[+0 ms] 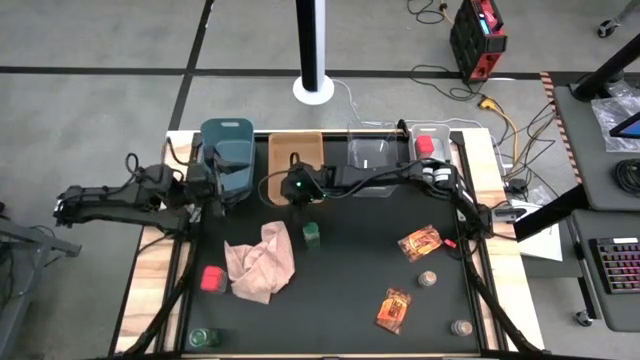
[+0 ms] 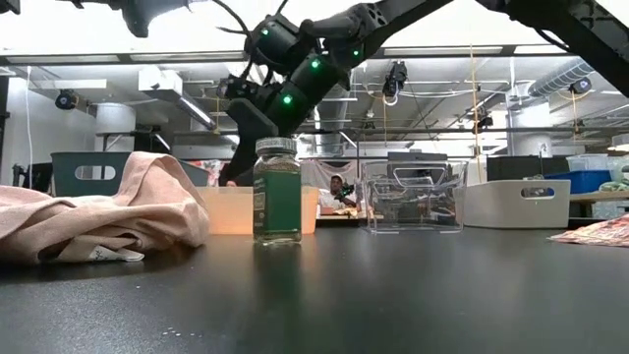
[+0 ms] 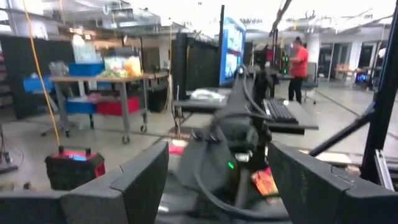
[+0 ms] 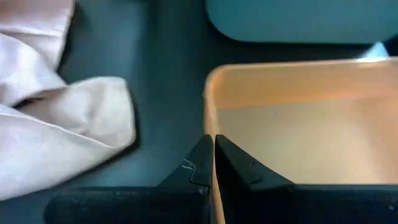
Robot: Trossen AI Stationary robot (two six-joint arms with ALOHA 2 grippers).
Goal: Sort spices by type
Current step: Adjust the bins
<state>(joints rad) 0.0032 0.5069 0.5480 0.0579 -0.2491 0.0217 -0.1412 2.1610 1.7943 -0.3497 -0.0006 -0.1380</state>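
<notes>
A green-capped jar (image 1: 312, 234) (image 2: 277, 192) stands upright on the black mat beside the pink cloth (image 1: 262, 262). My right gripper (image 4: 213, 151) (image 1: 282, 199) is shut with nothing in it. It slants down toward the table's left, at the near rim of the orange bin (image 4: 298, 118). My left gripper (image 3: 217, 186) (image 1: 222, 188) is open, level and holds nothing, by the teal bin (image 1: 227, 150). On the mat lie a red box (image 1: 211, 279), a second green-capped jar (image 1: 203, 338), two foil packets (image 1: 420, 243) (image 1: 393, 310) and two tan-lidded jars (image 1: 427, 279) (image 1: 461, 327). My right gripper's shut fingertips stand right at the orange bin's near rim (image 4: 210, 106), close to its left corner. I cannot tell whether they touch the rim.
Teal, orange (image 1: 293, 160), clear (image 1: 372, 150) and white (image 1: 437, 140) bins line the far edge. A red item (image 1: 425, 145) sits in the white bin. A person shows beyond the table in the low view.
</notes>
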